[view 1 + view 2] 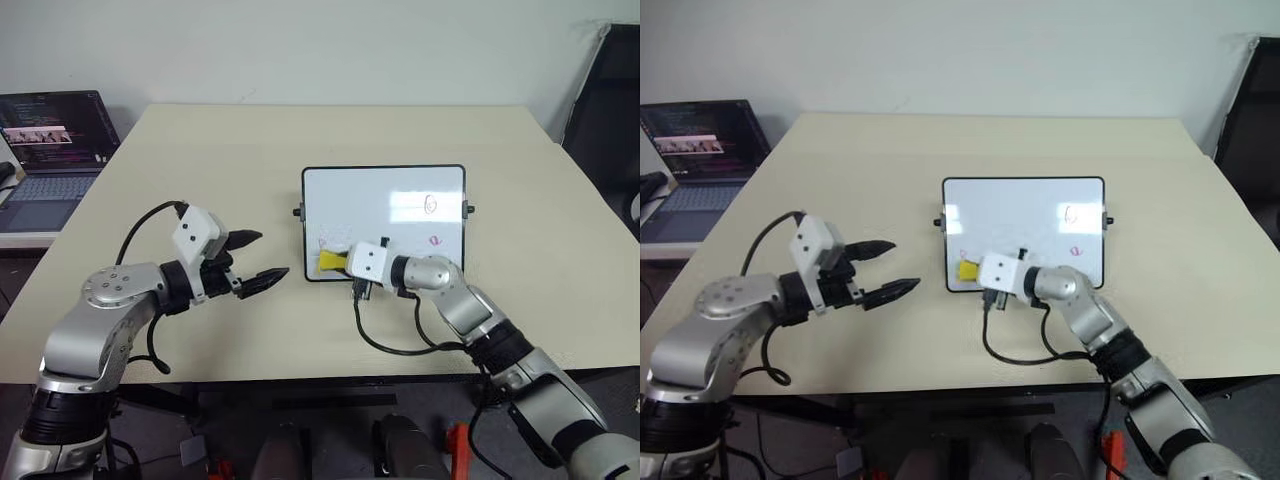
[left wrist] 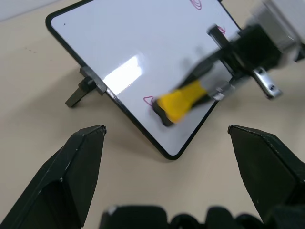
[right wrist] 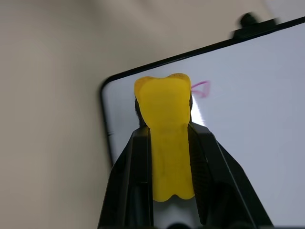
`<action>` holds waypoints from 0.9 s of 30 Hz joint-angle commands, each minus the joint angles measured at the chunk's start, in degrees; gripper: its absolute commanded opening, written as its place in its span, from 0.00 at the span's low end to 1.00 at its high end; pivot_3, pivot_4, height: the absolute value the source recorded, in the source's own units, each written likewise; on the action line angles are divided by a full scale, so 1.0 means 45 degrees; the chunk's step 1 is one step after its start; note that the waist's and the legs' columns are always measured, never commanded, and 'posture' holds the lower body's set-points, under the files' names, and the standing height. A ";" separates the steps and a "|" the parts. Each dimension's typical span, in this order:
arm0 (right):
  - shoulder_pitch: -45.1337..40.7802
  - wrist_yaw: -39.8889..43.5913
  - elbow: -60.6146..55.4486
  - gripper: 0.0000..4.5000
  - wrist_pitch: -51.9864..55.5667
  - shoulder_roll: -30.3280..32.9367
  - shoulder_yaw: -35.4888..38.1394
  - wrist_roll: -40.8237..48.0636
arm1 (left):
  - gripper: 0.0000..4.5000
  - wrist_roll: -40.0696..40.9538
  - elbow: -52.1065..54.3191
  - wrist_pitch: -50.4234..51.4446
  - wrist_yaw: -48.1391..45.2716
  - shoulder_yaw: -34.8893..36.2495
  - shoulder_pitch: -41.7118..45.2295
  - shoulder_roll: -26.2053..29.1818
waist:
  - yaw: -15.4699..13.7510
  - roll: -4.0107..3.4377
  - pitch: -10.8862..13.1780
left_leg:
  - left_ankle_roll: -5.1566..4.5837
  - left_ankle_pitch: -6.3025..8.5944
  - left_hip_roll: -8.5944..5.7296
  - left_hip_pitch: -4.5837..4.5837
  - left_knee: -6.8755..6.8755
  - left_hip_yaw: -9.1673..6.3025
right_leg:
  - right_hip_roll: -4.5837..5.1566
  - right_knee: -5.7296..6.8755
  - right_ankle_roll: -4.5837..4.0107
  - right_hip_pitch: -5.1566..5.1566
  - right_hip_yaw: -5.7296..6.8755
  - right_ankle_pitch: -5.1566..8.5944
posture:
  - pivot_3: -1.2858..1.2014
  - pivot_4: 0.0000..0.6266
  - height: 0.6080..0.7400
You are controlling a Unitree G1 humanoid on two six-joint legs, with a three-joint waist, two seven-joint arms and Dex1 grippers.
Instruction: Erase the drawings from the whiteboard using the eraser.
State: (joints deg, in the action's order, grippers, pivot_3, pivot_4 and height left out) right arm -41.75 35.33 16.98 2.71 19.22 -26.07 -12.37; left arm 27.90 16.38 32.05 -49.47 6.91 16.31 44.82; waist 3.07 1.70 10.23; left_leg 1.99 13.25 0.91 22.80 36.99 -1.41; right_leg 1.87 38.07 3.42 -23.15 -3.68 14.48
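Risk lies at the whiteboard [image 1: 384,205]: the right gripper [image 1: 340,262], clamped on the yellow eraser [image 1: 331,261] at the board's near left corner beside a pink drawing [image 2: 149,100], could push the light propped board along or skim past the mark. Left gripper [image 1: 257,257] hovers wide open left of the board. Beige table [image 1: 200,160] carries it; a laptop [image 1: 45,150] sits far left, a white wall behind.

Head cameras are looking down over the table [image 1: 250,150]; both wrist cameras are closely facing the whiteboard [image 2: 124,43] corner.
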 commanded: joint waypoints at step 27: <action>0.1079 0.3565 -0.5538 0.15 0.4701 0.1318 0.3649 0.4218 | 1.00 0.0145 0.0677 -0.0094 -0.0141 0.0264 0.0598 0.0494 | -0.0164 0.0003 0.0022 | 0.0001 -0.0009 0.0006 0.0046 -0.0016 0.0004 | 0.0001 -0.0032 0.0004 -0.0025 0.0004 -0.0006 | 0.52 0.24 1.00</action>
State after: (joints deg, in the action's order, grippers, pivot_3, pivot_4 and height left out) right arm -35.84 49.58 -0.01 18.73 23.83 -14.64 0.90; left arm 27.96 17.82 32.24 -49.64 7.03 17.95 46.68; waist 2.33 1.71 10.33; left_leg 2.00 13.22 0.95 23.03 36.88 -1.41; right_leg 1.87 37.92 3.44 -23.30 -3.65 14.47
